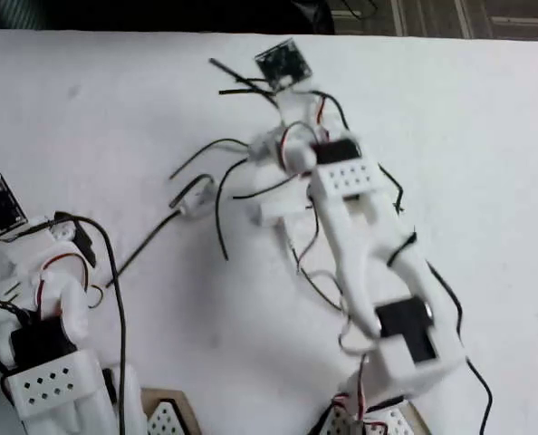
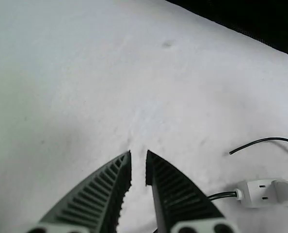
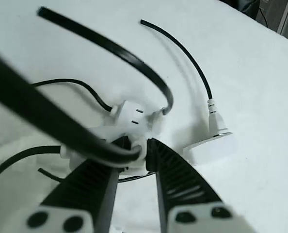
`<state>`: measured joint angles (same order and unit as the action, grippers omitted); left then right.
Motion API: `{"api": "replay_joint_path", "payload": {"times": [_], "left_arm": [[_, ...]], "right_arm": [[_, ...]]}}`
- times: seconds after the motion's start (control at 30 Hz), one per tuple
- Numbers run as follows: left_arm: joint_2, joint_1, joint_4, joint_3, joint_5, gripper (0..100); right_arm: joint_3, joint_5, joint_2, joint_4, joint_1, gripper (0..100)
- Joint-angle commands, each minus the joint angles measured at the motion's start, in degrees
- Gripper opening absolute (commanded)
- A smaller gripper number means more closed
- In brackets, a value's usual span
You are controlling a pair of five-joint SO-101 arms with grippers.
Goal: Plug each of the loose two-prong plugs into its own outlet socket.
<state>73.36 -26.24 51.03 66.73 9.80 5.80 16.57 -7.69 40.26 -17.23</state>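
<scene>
Pinched in the right gripper [image 3: 140,143], fingers narrow around it: a white connector [image 3: 130,119], two slots on its face just past the tips. Whether plug or socket body sits in the pinch, cannot tell. Crossing in front of one finger of the right gripper, a thick black cable [image 3: 52,114]. Just beside the right gripper, a white plug [image 3: 215,119] standing on a flat white outlet block [image 3: 207,149], its thin black cord [image 3: 183,48] running away from the gripper. Fully seated or only resting, cannot tell.

Well apart from the right gripper, over the white table [image 1: 486,109], the left gripper [image 2: 138,156] — fingers nearly together, a thin slit between, nothing in it. Between it and the right gripper, nearer the right one, a loose white socket [image 2: 258,191] lying on the table, two slots visible, cable attached.
</scene>
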Motion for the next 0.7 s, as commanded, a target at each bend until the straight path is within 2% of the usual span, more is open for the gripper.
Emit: {"api": "replay_joint_path", "payload": {"times": [0.0, 0.07, 0.2, 0.27, 0.43, 0.57, 0.67], "left_arm": [[0.6, -0.6, -1.1, -0.4, 0.2, 8], [0.6, -0.4, -1.1, -0.4, 0.2, 8], [0.6, -0.3, -1.1, -0.3, 0.2, 8], [0.6, -0.3, -1.0, -0.3, 0.2, 8], [0.6, -0.3, -1.1, 0.1, 0.2, 8], [0.6, -0.6, -1.1, -0.3, 0.2, 8], [0.7, -0.5, 0.2, -2.4, -1.6, 7]], "right_arm": [[-10.2, 0.4, -5.8, 2.7, 1.9, 2.4], [-14.4, 0.4, -8.7, 7.7, 1.9, 3.7], [-22.4, 0.4, -9.4, 21.5, 1.5, 18.9], [-26.2, 0.4, -8.1, 29.8, 0.9, 22.4], [-29.2, 0.4, -2.7, 42.0, 0.8, 16.2], [-29.1, 0.4, 2.8, 51.3, 0.7, 1.9], [-28.4, 0.4, 7.3, 58.8, 0.5, 2.8]]}}
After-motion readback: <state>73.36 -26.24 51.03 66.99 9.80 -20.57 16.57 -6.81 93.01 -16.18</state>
